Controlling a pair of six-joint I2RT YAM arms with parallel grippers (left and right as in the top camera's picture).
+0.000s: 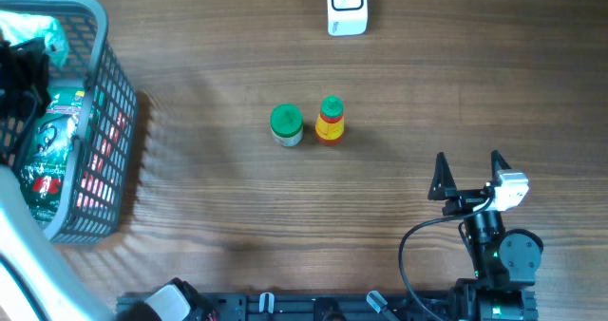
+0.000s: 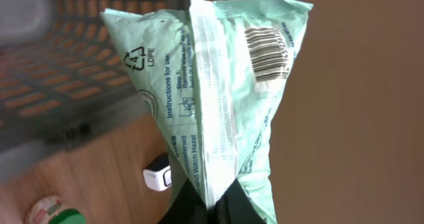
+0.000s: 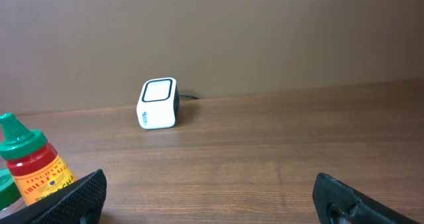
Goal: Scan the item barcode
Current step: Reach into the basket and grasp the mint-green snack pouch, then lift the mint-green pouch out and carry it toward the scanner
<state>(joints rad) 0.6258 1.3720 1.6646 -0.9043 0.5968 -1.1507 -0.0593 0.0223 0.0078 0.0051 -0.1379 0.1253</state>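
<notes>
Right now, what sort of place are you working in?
Probably a mock shop checkout on a wooden table: a white barcode scanner stands at the far side, a grey basket holds packaged goods, and a green pouch shows its barcode.

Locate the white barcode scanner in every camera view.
Overhead: scanner at the top edge, right of centre.
Left wrist: scanner low, left of centre, partly hidden behind the green pouch.
Right wrist: scanner left of centre, at the table's far edge.
Shared landmark: green-lidded jar, also bottom left in left wrist.
</notes>
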